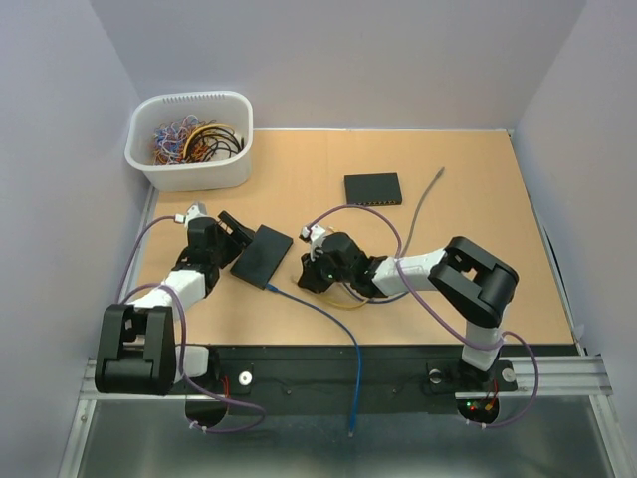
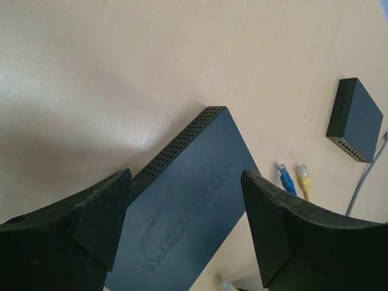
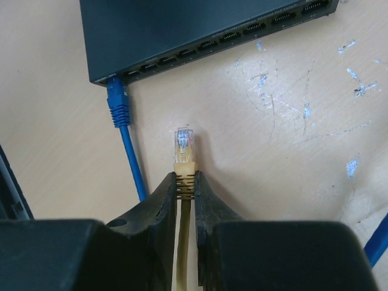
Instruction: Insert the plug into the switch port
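A black switch (image 1: 261, 255) lies on the table left of centre. In the right wrist view its port row (image 3: 206, 45) faces my right gripper. A blue plug (image 3: 116, 97) sits in its leftmost port. My right gripper (image 3: 185, 179) is shut on the yellow plug (image 3: 184, 145) by its boot. The clear tip points at the ports, a short way off and above the table. My left gripper (image 2: 185, 176) is open, its fingers (image 2: 100, 218) straddling the switch (image 2: 188, 206) from the back. In the top view the right gripper (image 1: 307, 267) is just right of the switch and the left gripper (image 1: 239, 234) just left of it.
A second black switch (image 1: 372, 187) lies further back, with a grey cable (image 1: 423, 199) to its right. A white bin (image 1: 189, 139) of wires stands at the back left. The blue cable (image 1: 328, 324) runs off the near edge. Loose blue (image 2: 285, 177) and yellow (image 2: 303, 177) plugs lie beside the switch.
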